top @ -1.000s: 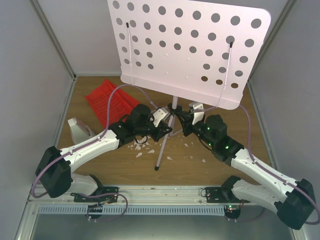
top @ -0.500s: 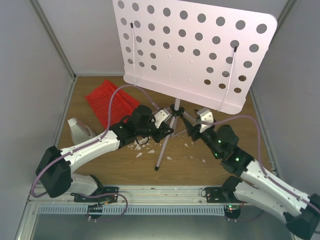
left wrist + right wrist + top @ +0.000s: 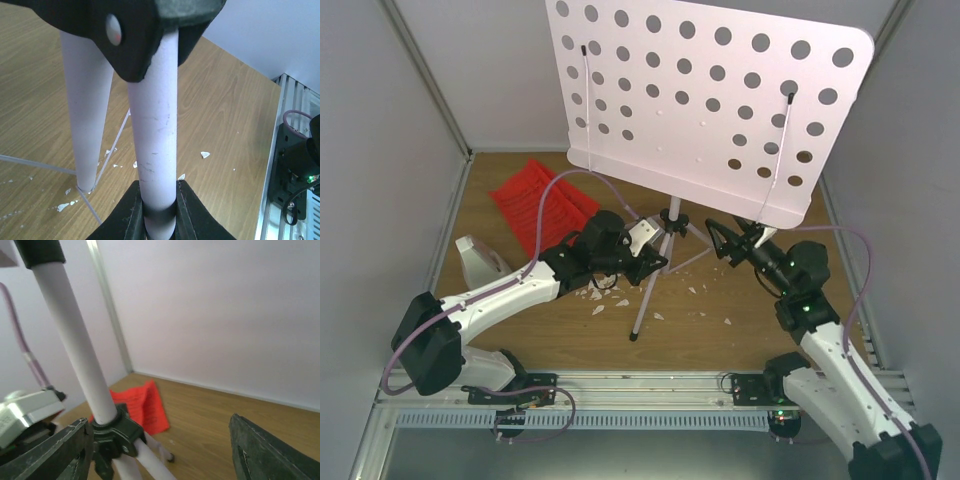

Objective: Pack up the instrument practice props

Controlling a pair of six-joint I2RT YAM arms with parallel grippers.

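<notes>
The pale perforated music-stand plate stands tilted on its silver tripod legs. My left gripper is shut on one tripod leg just below the black hub; in the left wrist view its gripper clamps the tube on both sides. My right gripper is open, just right of the hub and holding nothing. In the right wrist view the gripper has wide jaws, with the pole and hub beside the left finger. Red ribbed sheets lie at the back left. The white metronome stands at the left.
Small white crumbs are scattered on the wooden floor around the tripod's foot. Grey walls close in the left, back and right. A metal rail with the arm bases runs along the near edge. Purple cables loop over both arms.
My right gripper has opened, let go of the tripod and drawn back to the right. The stand plate has shifted slightly right. The left gripper keeps its hold.
</notes>
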